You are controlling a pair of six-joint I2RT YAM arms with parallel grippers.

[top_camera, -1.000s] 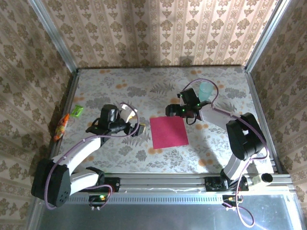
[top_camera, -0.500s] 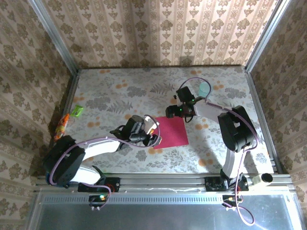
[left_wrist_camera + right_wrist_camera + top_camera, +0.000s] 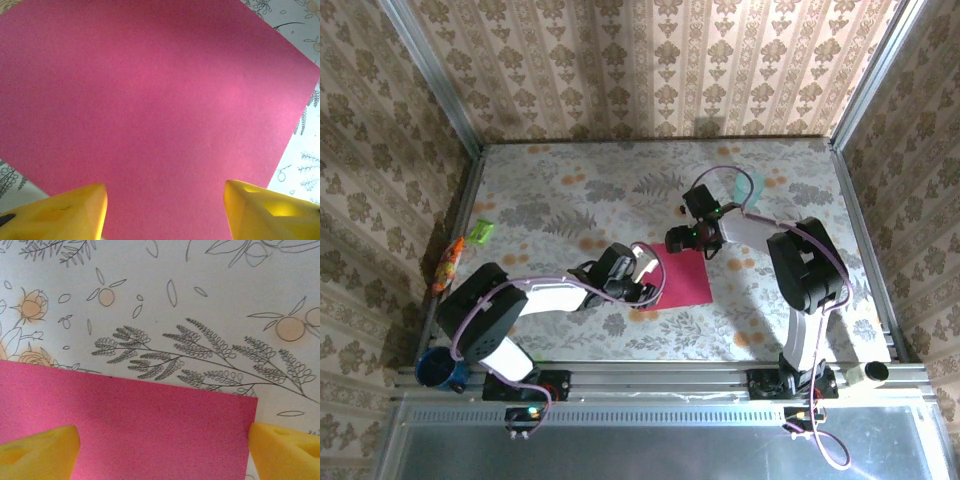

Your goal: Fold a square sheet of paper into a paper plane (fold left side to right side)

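Note:
The square sheet of paper (image 3: 678, 273) lies flat on the flowered tabletop, magenta-red and unfolded. My left gripper (image 3: 646, 283) hangs low over its near-left part. In the left wrist view the paper (image 3: 150, 100) fills most of the picture, and the left gripper (image 3: 165, 212) is open, its yellow fingertips (image 3: 75, 210) apart over the sheet. My right gripper (image 3: 684, 239) is at the paper's far edge. The right wrist view shows that edge and one corner (image 3: 130, 420), with the right gripper (image 3: 162, 452) open and the paper running on past its left fingertip. No paper plane is in view.
A pale teal cup (image 3: 750, 186) stands behind the right arm at the back right. A green packet (image 3: 480, 232) and an orange packet (image 3: 447, 262) lie by the left wall. Patterned walls with metal posts enclose the table (image 3: 570, 200) on three sides.
The left arm has reached rightward from the table's left part to the paper's left side, and its jaws have narrowed somewhat. The right gripper has barely shifted along the far edge.

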